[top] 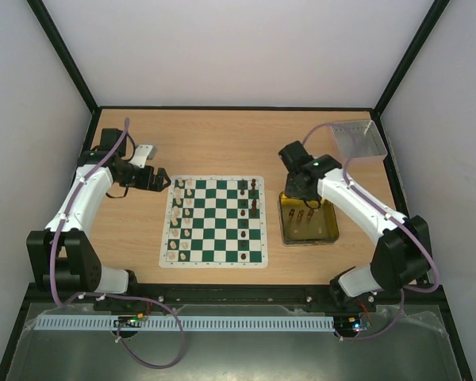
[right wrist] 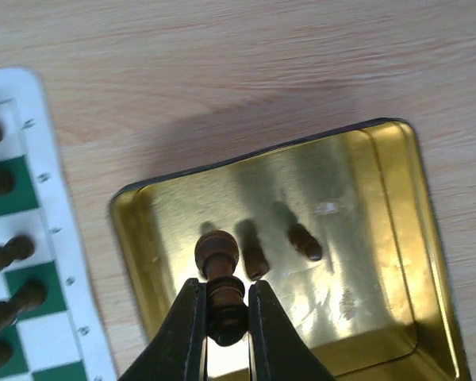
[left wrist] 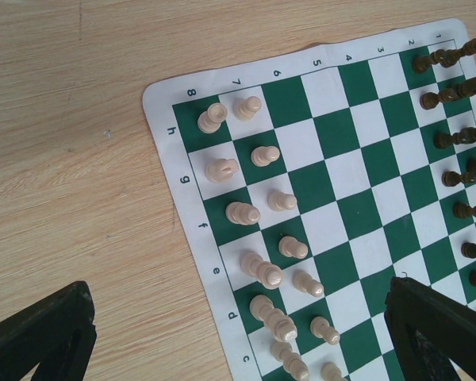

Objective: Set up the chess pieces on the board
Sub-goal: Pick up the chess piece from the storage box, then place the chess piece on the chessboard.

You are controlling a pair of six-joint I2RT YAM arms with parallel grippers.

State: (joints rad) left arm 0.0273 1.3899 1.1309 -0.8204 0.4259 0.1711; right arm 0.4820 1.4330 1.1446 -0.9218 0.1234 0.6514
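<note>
Robotics lab, test cell. Plain white panels in a black frame box in a wood-grain table. The left arm and right arm are bolted at its near edge, with a slotted cable duct running in front.

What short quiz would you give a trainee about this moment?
1. True or false: the right gripper grips a dark chess piece.
2. How many other dark pieces are in the gold tin? A one, B three, C five.
3. Fill in: the left gripper, near the board, is ____.
Key: 1 true; 2 B; 3 open.
</note>
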